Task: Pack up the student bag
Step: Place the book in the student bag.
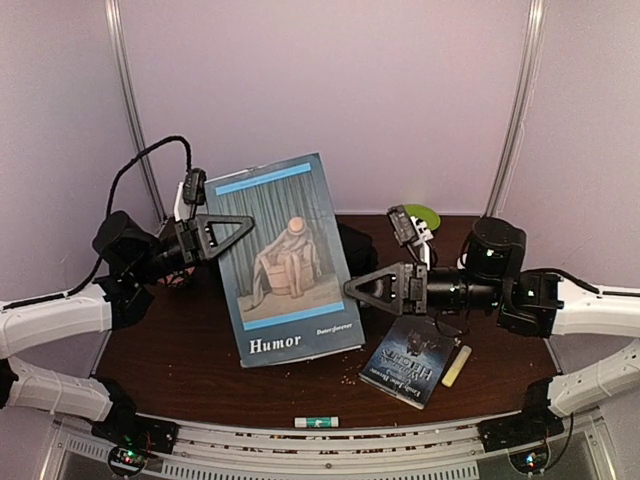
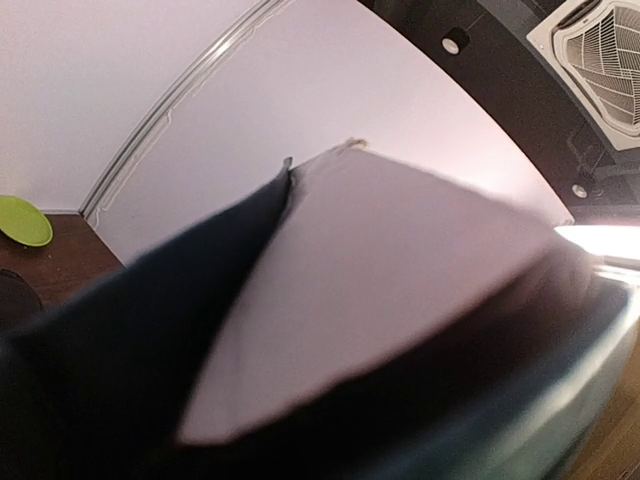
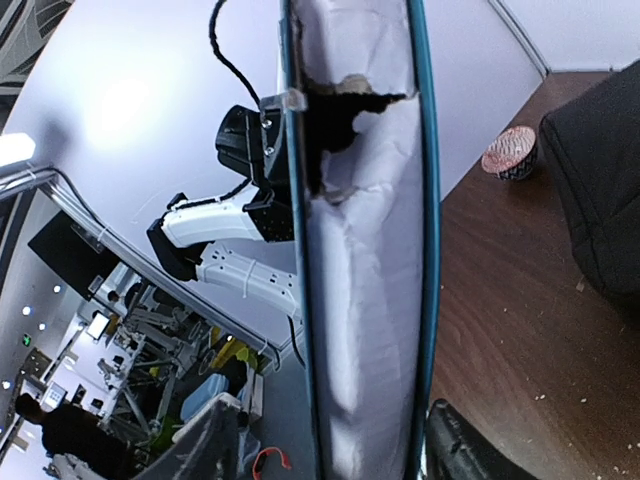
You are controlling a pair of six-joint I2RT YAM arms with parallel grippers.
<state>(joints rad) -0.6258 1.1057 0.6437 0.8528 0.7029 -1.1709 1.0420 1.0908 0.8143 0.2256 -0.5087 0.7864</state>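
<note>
A large blue-grey book titled "Humor" (image 1: 285, 265) hangs tilted above the table, held between both grippers. My left gripper (image 1: 238, 232) is shut on its upper left edge; in the left wrist view the book's pale pages (image 2: 380, 290) fill the middle of the frame, blurred. My right gripper (image 1: 356, 288) is shut on its right edge; the right wrist view shows the page edge (image 3: 365, 300) with a torn patch, between teal covers. The black student bag (image 1: 357, 250) lies behind the book, mostly hidden; its corner shows in the right wrist view (image 3: 600, 170).
A small dark book (image 1: 410, 360) and a pale stick (image 1: 456, 365) lie under my right arm. A glue stick (image 1: 316, 422) lies on the front rail. A green plate (image 1: 424, 214) sits at the back. A small patterned cup (image 3: 508, 152) stands by the bag.
</note>
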